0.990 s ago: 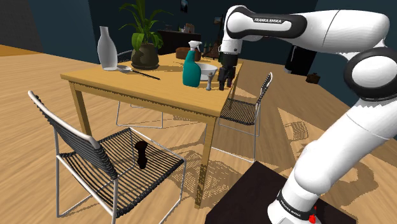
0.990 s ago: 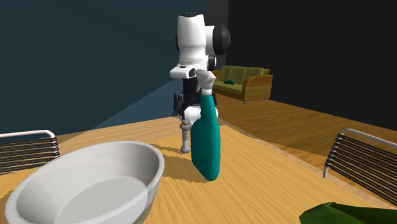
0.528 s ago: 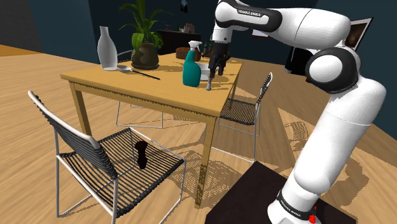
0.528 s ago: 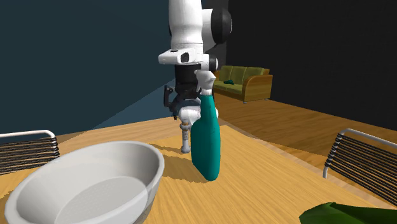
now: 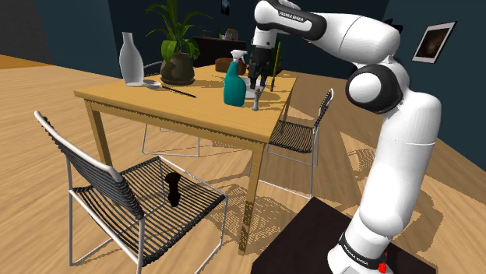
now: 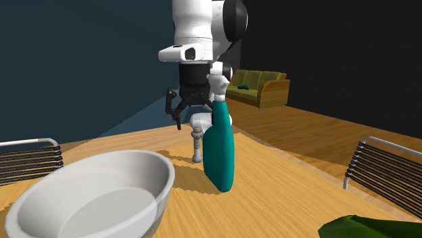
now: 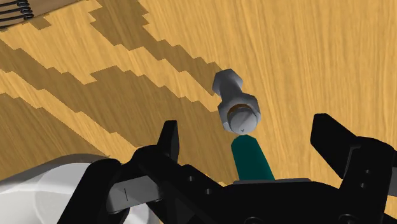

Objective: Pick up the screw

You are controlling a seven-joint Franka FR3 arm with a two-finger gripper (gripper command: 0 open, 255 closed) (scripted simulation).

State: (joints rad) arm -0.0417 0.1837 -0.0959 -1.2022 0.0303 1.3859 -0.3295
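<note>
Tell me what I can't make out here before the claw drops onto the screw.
- Second exterior view: the spray bottle covers one side of the claw.
- Shoulder view: the screw is too small to judge its gap from the claw.
- Wrist view: the claw's own body hides most of the spray bottle.

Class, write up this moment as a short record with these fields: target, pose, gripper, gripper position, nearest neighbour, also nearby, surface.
target: grey screw with a broad head
pose: upright on the table, head up
gripper: mostly black two-finger gripper, open, holding nothing
gripper position: above the screw, not touching it
nearest neighbour: teal spray bottle, close beside the screw
also nearby: white round bowl
surface: light wooden table
</note>
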